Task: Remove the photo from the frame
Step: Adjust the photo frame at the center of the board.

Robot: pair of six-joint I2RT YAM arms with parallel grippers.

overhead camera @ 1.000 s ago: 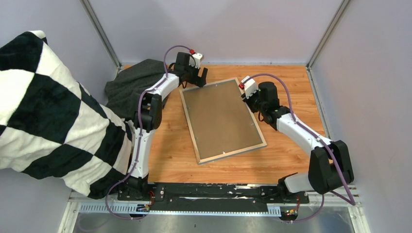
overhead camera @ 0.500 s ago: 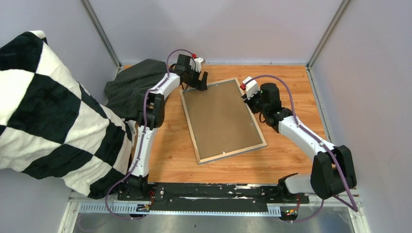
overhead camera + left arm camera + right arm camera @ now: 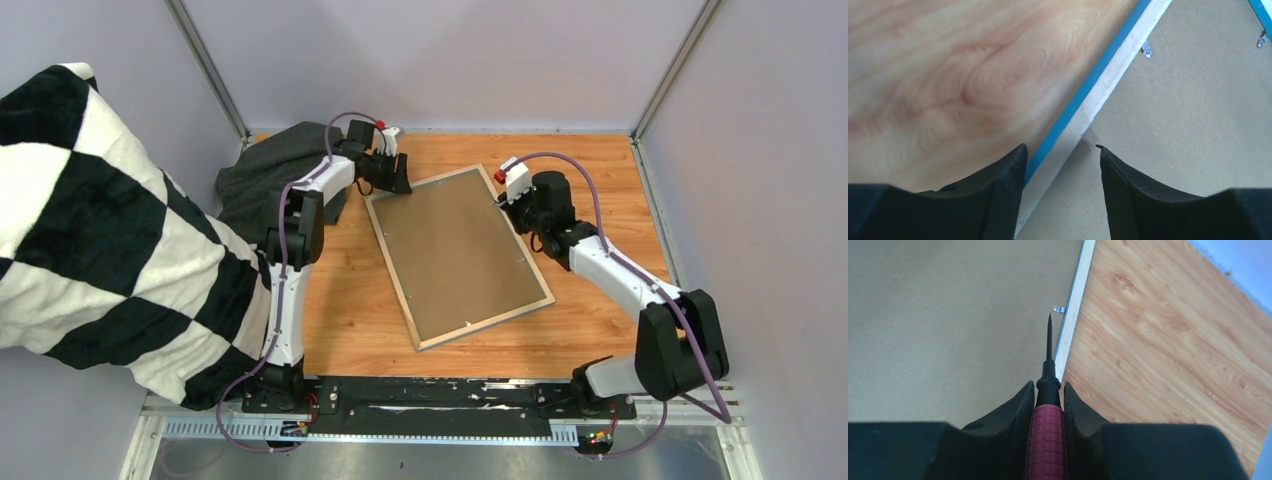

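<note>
Two arms at work, one per side of the frame. It lies face-down mid-table, skewed, blue front to the wood, brown backing board up. Photo not visible, presumably under the board inside the frame. L gripper is at the far-left corner, jaws part-open and straddling the rail: one finger outside by the blue edge, the other over the board, neither clearly touching. R gripper is clamped on a red-handled screwdriver, tip aimed at a small metal tab by the R rail, just short of it. Step in hand (judgement): undoing retaining tabs so the board can lift; photo removal itself not begun. Next move calls for the tip against the tab at a shallow angle w/ light force, and L steadying the rail so the frame doesn't slide. More tabs show in the L wrist view, so prob. several to go. Risk: tip slips, gouges board. Surface: wood-grain tabletop, smooth, prob. slippery. Room: pale walls w/ metal corner posts, dark grey cloth far-left, big black/white chequered fabric at the L edge of the overhead view.
</note>
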